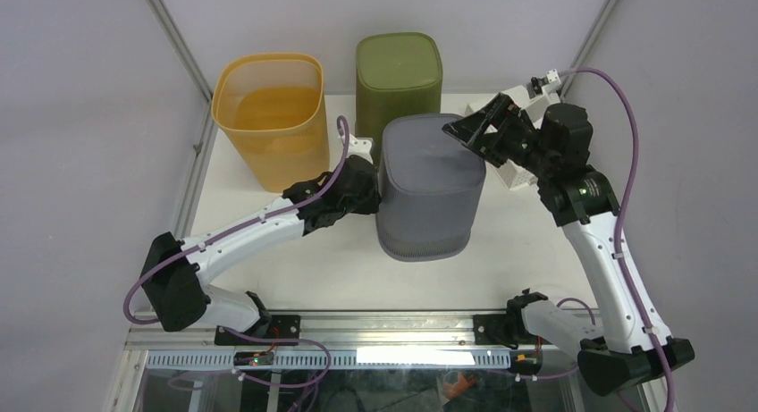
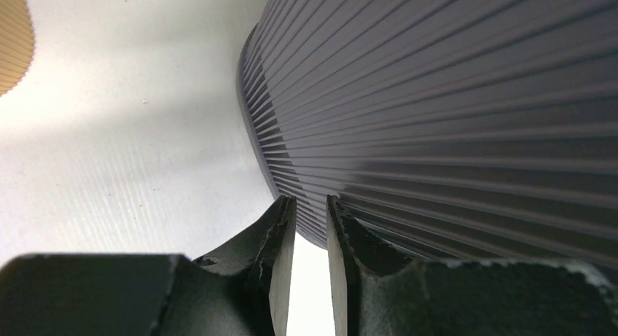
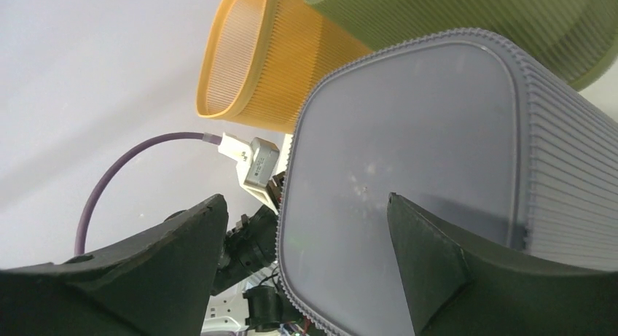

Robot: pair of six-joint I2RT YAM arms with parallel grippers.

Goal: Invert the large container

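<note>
The grey ribbed container (image 1: 429, 193) stands upside down mid-table, its flat base facing up. It fills the left wrist view (image 2: 452, 95) and the right wrist view (image 3: 408, 132). My left gripper (image 1: 371, 193) is partway up the container's left wall. Its jaws stand a narrow gap apart with nothing between them (image 2: 311, 199), the tips just short of the wall. My right gripper (image 1: 474, 130) hovers over the container's back right top corner, wide open and empty (image 3: 306, 197).
A yellow container (image 1: 273, 117) stands upright at the back left. A green container (image 1: 398, 77) stands upside down behind the grey one. A white object (image 1: 514, 175) sits under the right wrist. The white table (image 1: 295, 269) has metal frame posts at its back corners.
</note>
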